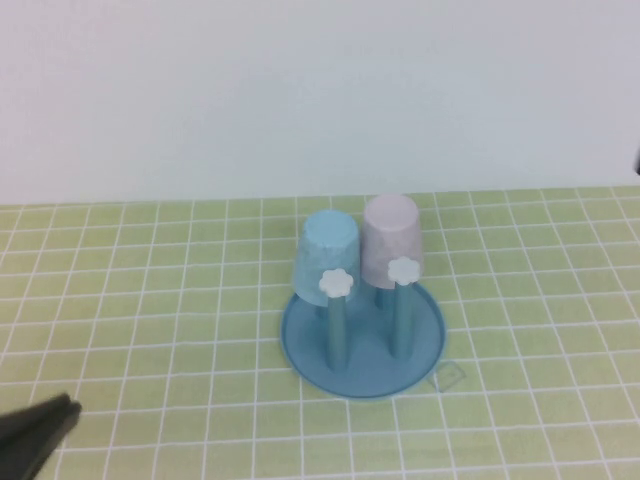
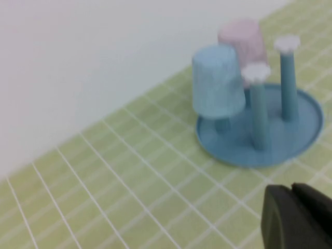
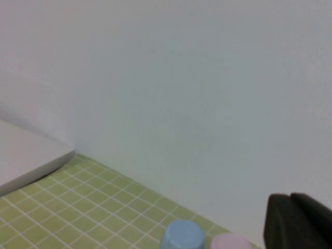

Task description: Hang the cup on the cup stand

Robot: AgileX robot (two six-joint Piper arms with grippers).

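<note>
Pink cup: the cup (image 1: 391, 240) sits upside down on a back peg of the cup stand (image 1: 363, 345), on the robot's right side of it.
Blue cup: the blue cup (image 1: 325, 257) sits upside down on the peg just beside the pink one.
Front pegs: two pegs with white flower caps (image 1: 337, 283) stand bare in front.
Left gripper: the left gripper (image 1: 35, 428) is high above the near left corner of the green checked mat (image 1: 150, 300), fingers pressed together, holding nothing, well apart from the cup.
Right gripper: the right gripper (image 3: 298, 220) is up high and away from the stand, fingers pressed together, holding nothing; the cup is below it.
</note>
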